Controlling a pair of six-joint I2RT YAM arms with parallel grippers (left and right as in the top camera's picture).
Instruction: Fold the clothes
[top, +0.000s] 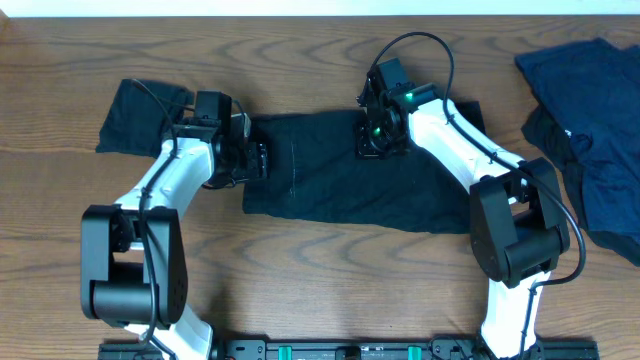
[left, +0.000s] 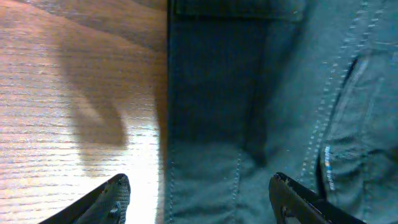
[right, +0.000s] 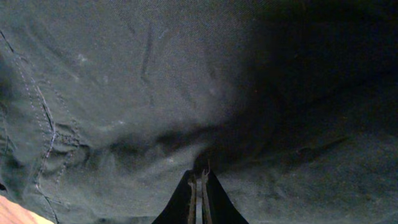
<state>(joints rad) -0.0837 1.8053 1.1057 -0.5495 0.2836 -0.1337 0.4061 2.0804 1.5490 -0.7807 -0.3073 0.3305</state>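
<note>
The left fingers (top: 258, 160) stand wide and hold nothing. They straddle the 9 o'clock edge of the large black garment (top: 330, 185), one tip over bare counter (top: 300, 270) and the other over cloth. The right fingers (right: 199, 190) are pressed together, tips down on the same garment near its 12 o'clock edge, where the fabric puckers; whether a fold is pinched I cannot tell. This garment lies spread at the counter's middle, its stitched seams showing. A smaller black piece (top: 135, 115) lies at 10 o'clock and a navy heap (top: 590, 150) at 2 o'clock.
</note>
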